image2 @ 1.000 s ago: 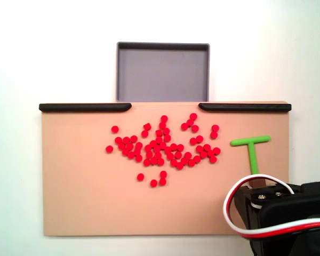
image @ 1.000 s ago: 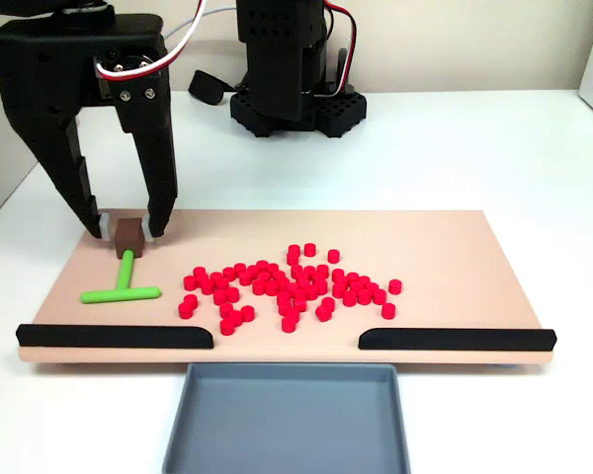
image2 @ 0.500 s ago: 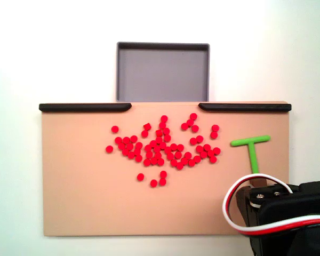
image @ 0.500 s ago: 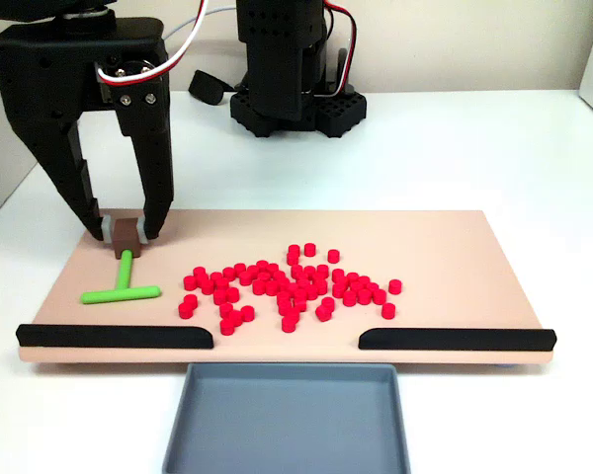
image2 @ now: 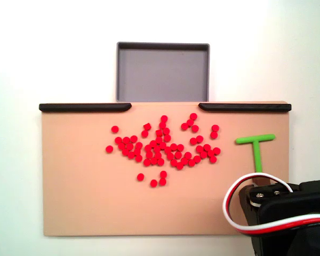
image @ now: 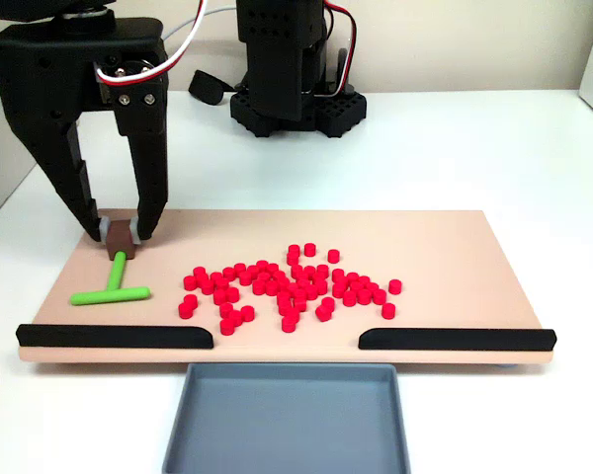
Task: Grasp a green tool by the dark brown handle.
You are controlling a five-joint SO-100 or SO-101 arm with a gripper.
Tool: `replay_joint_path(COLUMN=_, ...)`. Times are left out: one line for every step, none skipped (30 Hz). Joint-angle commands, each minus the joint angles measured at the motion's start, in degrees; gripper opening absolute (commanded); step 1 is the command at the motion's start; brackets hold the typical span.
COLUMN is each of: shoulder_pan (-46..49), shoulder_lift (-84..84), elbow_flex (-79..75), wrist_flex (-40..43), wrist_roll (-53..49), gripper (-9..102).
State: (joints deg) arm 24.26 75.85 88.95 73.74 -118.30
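Where tan board (image: 435, 237) lies on white table (image: 474, 148) (pale wall behind).

- Bright, even, diffuse light in both fixed views.
- Soft, faint shadows under the arm base (image: 295, 104) and below the gray tray (image2: 162, 72).
- Washed-out white table (image2: 53, 53), near overexposed.
- Slightly soft focus throughout; no obvious edge distortion.
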Motion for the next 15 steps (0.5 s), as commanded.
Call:
replay_joint_path(shoulder_pan=-0.97, shoulder_lift=0.62, elbow_flex=-1.67, wrist_flex=-0.09, wrist_roll=0.44, gripper=0)
replay_joint_path(shoulder_pan=-1.05, shoulder_lift=0.62, elbow_flex=-1.67, wrist_flex=-0.09, wrist_roll=0.70, gripper=0)
replay_joint_path(shoulder_pan=-1.23, shoulder_lift=0.79, elbow_flex=-1.67, wrist_flex=0.00, wrist_roll=1.23, gripper=0)
replay_joint_path(shoulder_pan=-1.32, shoulder_lift=1.05, elbow_flex=-1.67, wrist_flex=0.26, wrist_roll=1.49, gripper=0)
replay_joint_path(shoulder_pan=-1.49, shoulder_lift=1.41, elbow_flex=-1.67, wrist_flex=0.44, wrist_roll=2.29, gripper=0)
replay_joint_path(shoulder_pan=-1.76, shoulder_lift=2.02, elbow_flex=-1.67, wrist_flex=0.62, wrist_roll=3.16, gripper=0)
replay_joint_path(shoulder_pan=-2.02, shoulder_lift=2.64, elbow_flex=-1.58, wrist_flex=0.70, wrist_roll=4.22, gripper=0)
replay_joint_path(shoulder_pan=-2.37, shoulder_lift=3.43, elbow_flex=-1.23, wrist_flex=0.70, wrist_roll=5.54, gripper=0)
replay_joint_path(shoulder_pan=-2.64, shoulder_lift=4.39, elbow_flex=-0.79, wrist_flex=0.79, wrist_roll=6.59, gripper=0)
replay_joint_path(shoulder_pan=-3.08, shoulder_lift=5.27, elbow_flex=-0.70, wrist_flex=1.41, wrist_roll=7.82, gripper=0)
replay_joint_path(shoulder_pan=-3.43, shoulder_lift=6.33, elbow_flex=-0.88, wrist_flex=2.46, wrist_roll=9.23, gripper=0)
replay_joint_path(shoulder_pan=-3.87, shoulder_lift=7.38, elbow_flex=-1.23, wrist_flex=3.78, wrist_roll=10.63, gripper=0)
replay_joint_path(shoulder_pan=-4.48, shoulder_lift=8.61, elbow_flex=-1.49, wrist_flex=5.19, wrist_roll=12.22, gripper=0)
replay_joint_path(shoulder_pan=-5.10, shoulder_lift=9.93, elbow_flex=-1.58, wrist_flex=6.50, wrist_roll=13.80, gripper=0)
replay_joint_path(shoulder_pan=-5.80, shoulder_lift=11.25, elbow_flex=-1.58, wrist_flex=7.91, wrist_roll=15.21, gripper=0)
